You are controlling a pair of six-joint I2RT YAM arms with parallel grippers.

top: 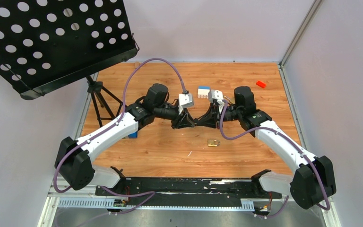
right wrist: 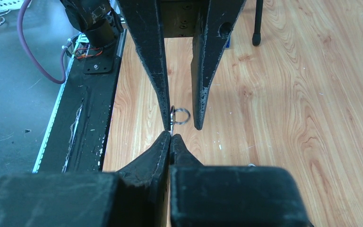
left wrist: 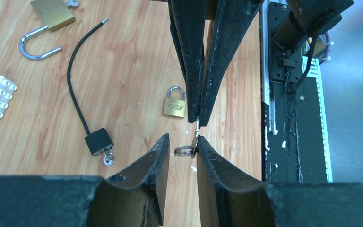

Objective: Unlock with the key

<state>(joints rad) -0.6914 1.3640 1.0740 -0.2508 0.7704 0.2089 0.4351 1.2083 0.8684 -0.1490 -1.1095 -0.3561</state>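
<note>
I've got right gripper [right wrist: 171,138] clamped on the key [left wrist: 197,127], up in the air at the left gripper's fingertips. Left gripper [left wrist: 182,140] partly apart, key ring [left wrist: 184,151] between its fingers.

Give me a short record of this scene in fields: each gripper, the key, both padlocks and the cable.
right gripper: shut on the key, tip to tip with the left
left gripper: open, fingers either side of the key ring
key in a lock: no
small brass padlock: on the table, shackle closed, untouched
larger brass padlock: on the table, shackle open
black cable: on the table, touching neither padlock
</note>
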